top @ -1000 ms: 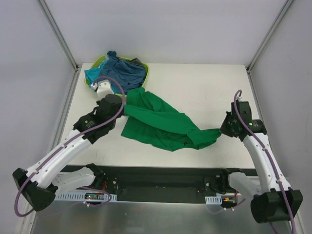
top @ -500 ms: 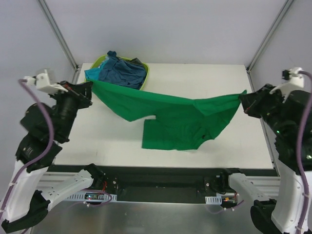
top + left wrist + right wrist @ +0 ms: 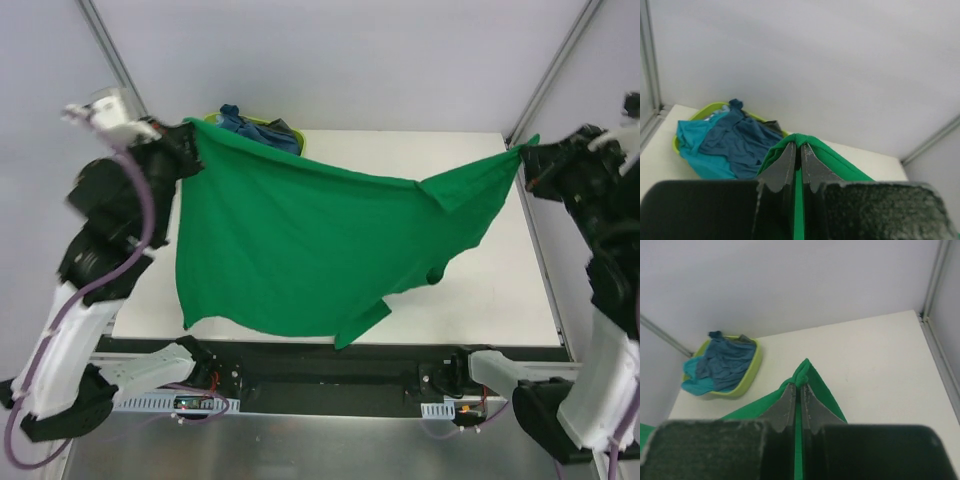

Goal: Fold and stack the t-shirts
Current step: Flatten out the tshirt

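green t-shirt spread aloft, corners in left fingers, right fingers

A robot lab cell: plain white walls, metal frame posts, arms at a table.

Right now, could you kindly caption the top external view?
Green t-shirt held spread wide above the white table, lime-green basket behind.

Table: pale cream top, matte. One lime-green plastic basket stands directly on it at the far left corner, in the upper left of the overhead frame. The basket is heaped with crumpled shirts, dusty blue over turquoise. Turquoise cloth spills over the basket's left rim.
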You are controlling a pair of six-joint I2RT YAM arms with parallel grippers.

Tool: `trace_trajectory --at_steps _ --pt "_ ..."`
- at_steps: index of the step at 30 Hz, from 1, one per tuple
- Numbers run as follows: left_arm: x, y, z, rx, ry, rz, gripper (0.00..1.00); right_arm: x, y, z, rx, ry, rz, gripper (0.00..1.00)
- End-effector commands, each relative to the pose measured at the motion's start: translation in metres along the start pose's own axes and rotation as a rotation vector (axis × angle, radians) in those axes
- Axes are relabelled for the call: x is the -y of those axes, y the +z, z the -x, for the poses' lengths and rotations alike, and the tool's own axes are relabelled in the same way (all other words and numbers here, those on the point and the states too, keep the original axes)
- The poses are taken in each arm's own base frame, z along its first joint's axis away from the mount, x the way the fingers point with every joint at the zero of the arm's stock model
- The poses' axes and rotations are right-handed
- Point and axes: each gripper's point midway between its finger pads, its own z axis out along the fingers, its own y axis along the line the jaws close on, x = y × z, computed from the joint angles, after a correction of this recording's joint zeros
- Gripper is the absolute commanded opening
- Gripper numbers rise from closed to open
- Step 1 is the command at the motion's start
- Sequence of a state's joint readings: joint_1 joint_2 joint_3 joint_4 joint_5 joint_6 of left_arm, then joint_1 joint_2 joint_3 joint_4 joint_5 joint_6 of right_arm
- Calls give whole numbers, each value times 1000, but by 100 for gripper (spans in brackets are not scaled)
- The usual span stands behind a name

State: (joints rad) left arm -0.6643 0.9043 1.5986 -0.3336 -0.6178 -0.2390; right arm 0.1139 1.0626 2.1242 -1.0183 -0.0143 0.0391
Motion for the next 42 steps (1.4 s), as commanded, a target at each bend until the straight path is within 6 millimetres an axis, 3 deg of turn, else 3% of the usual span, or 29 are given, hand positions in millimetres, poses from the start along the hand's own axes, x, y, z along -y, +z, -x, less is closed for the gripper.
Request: trace_trajectory --at_steps 1,5,8,10,13,16,18,21,24,26,29,33,37,40,42 --pt "-5 64 -36 -36 146 162 0 44 76 13 34 -98 -233 0" --pt "3 126 -69 -118 190 134 0 68 125 39 103 -167 -345 0" --pt "39 172 -101 -220 165 -101 0 81 154 68 172 -166 -367 0" --pt "62 188 -90 -224 111 -220 0 85 168 95 238 -125 -331 0" --pt "86 197 -67 -178 101 -318 0 83 150 143 387 -89 -289 0" --pt "106 192 -53 -159 91 -414 0 82 135 156 453 -99 -231 0" --pt "110 190 -60 -184 80 -444 0 88 123 153 469 -109 -253 0" --pt "99 187 -98 -276 87 -434 0 90 111 130 418 -161 -250 0" --pt "85 176 -155 -405 94 -448 0 101 114 80 299 -194 -246 0" --pt "68 160 -204 -517 85 -444 0 113 114 31 193 -181 -259 0" --pt "40 130 -265 -627 44 -407 0 136 105 -69 1 -58 -303 0" --pt "3 69 -360 -804 -18 -389 0 170 73 -204 -222 124 -448 0" --pt "-20 22 -419 -923 -41 -345 0 198 31 -306 -479 193 -622 0" --pt "-41 0 -448 -991 -56 -267 0 197 7 -360 -655 231 -634 1" --pt "-50 -10 -459 -1021 -77 -228 0 194 -7 -384 -739 295 -671 2"
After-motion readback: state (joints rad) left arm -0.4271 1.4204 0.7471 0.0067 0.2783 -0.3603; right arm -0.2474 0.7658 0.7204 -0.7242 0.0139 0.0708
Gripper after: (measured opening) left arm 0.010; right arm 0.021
